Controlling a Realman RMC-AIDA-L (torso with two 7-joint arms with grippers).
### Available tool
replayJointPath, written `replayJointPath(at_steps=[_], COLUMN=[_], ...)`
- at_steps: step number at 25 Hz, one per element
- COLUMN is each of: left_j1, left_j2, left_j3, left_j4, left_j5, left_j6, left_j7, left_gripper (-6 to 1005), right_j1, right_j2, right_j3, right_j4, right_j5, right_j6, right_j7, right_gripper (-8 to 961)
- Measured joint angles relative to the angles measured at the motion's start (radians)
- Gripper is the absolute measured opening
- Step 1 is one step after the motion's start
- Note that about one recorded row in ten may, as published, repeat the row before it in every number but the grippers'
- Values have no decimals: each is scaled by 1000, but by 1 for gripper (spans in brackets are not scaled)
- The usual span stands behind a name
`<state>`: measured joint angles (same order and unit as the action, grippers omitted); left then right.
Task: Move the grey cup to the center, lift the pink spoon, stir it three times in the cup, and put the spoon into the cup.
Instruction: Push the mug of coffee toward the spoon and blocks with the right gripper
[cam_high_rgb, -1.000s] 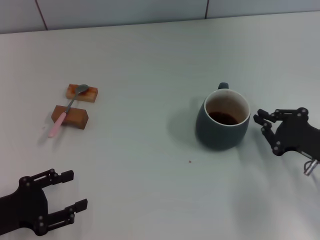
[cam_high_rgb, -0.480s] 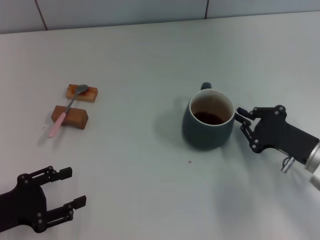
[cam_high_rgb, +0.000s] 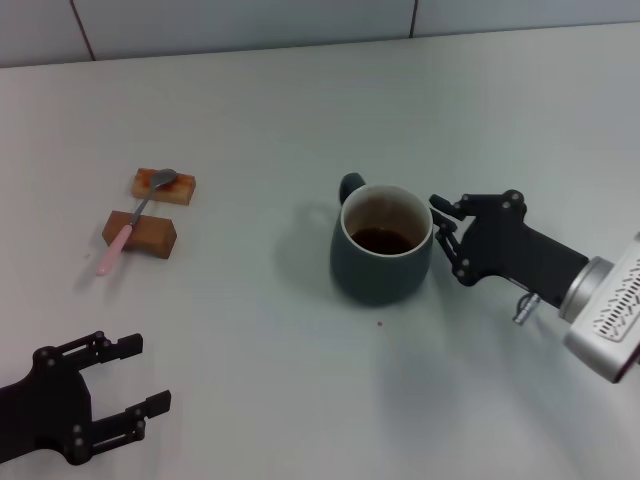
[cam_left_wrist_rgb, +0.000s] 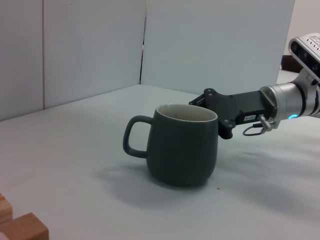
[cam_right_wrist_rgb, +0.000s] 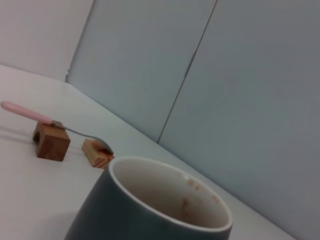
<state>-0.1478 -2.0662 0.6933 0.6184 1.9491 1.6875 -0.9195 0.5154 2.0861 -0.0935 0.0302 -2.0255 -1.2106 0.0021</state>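
Observation:
The grey cup (cam_high_rgb: 375, 280) stands upright near the middle of the table, dark liquid inside, its handle pointing away to the back left. My right gripper (cam_high_rgb: 447, 240) is nearly closed, its fingertips against the cup's right side; the left wrist view shows the same gripper (cam_left_wrist_rgb: 220, 114) touching the cup (cam_left_wrist_rgb: 182, 150). The cup's rim (cam_right_wrist_rgb: 125, 215) shows at the bottom of the right wrist view. The pink spoon (cam_high_rgb: 135, 215) lies across two small wooden blocks at the far left, handle toward me, and also shows as the spoon (cam_right_wrist_rgb: 30, 114). My left gripper (cam_high_rgb: 135, 375) rests open at the front left.
Two brown wooden blocks (cam_high_rgb: 163, 185) (cam_high_rgb: 140, 232) carry the spoon. A tiled wall (cam_high_rgb: 300, 25) runs along the table's back edge. A small dark speck (cam_high_rgb: 379, 323) lies in front of the cup.
My right gripper has moved left, pushing the cup from the right side toward the table's middle. The cup's handle has turned toward the left. The left arm and spoon stayed put.

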Motion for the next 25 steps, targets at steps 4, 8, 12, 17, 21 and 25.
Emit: replayJointPath(at_steps=[4,8,12,17,21,25], left_j1=[-2,-5,-6,-9,-11,-12], left_j2=[0,-1,-1,-2,-2,-3], left_j3=[0,0,0,0,0,0], left_j4=[-2,-3,-5,-6,-6,-7], left_j5=[0,0,1,1,1,1], left_j6=[0,0,1,1,1,1], left_j7=[0,-1,-1,-1,-1,-1], left_gripper=[718,718,718,718,718,718], right_j1=[12,29,45,57,66,83], right_j2=[0,0,1,1,1,2], right_j3=[34,52,75,80,78,70], right_j4=[31,53,94,110,123,132], right_j5=[0,1,1,1,-1,-9], right_j6=[20,35,61,76,79,103], right_j7=[-29,-36,-71,-73,-73,-74], right_gripper=[116,116,116,115,115,115])
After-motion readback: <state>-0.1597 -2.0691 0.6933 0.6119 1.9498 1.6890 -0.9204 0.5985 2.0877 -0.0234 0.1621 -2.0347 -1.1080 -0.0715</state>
